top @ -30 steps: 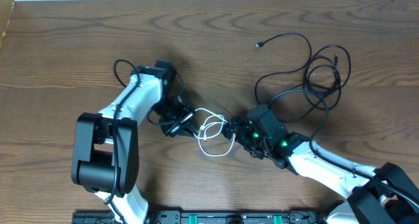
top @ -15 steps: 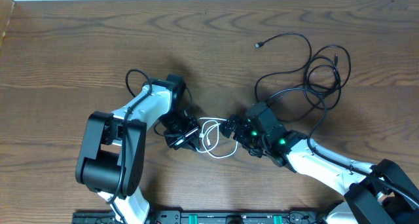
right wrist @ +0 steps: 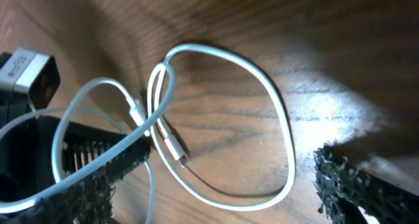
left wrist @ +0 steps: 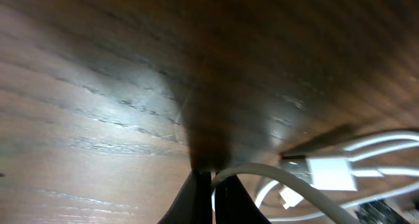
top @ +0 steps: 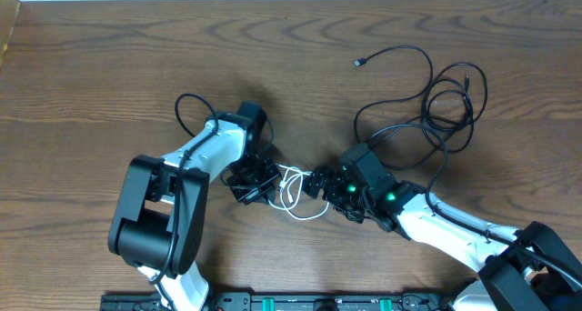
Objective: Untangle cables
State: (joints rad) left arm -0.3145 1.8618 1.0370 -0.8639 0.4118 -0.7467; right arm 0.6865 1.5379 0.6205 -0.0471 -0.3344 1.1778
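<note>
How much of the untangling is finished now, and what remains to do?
Done: the white cable looks apart from the black cables. In hand: the left end effector is shut on the white cable, and the right end effector stands open at its loops. Left: the white cable is coiled over itself, and the black cables cross each other in loops at the far right, with no end effector on them.

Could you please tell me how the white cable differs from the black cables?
The white cable forms small loops; the black cables sprawl in wider loops. The white cable is pinched in the shut left gripper, beside the open right gripper; the black cables lie ungripped farther back. Both rest on the wooden table.
</note>
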